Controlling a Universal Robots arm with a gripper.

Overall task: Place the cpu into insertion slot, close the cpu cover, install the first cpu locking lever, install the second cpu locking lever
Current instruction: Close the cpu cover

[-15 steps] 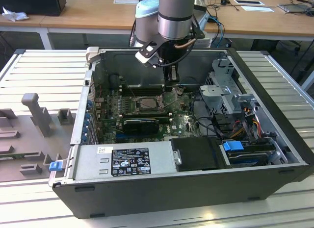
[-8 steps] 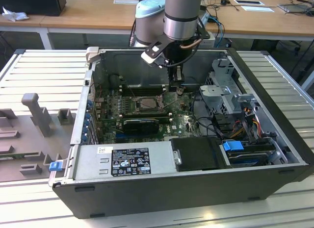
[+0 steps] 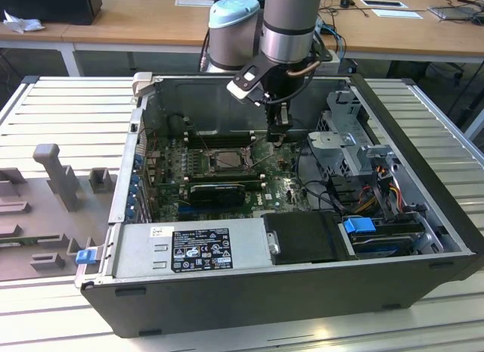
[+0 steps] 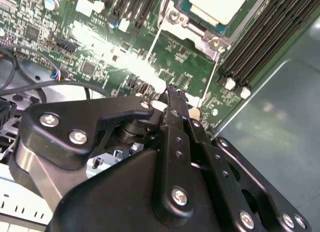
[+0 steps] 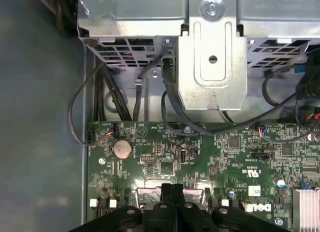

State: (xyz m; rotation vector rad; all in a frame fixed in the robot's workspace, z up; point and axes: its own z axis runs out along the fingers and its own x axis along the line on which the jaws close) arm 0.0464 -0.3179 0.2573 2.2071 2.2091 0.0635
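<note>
1. You are seeing the gripper (image 4: 172,94) hanging low over the green motherboard (image 5: 165,152) — its fingers are pressing together, gripping nothing.
2. The cpu (image 4: 218,5) is lying in the insertion slot (image 3: 227,160) — near the gripper.

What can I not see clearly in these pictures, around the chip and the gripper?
Chip: second wrist view, cut off by the picture's edge.
Socket: exterior view, too small to tell what lies in it.
Board under the gripper: both wrist views, hidden by the gripper's own body.
</note>
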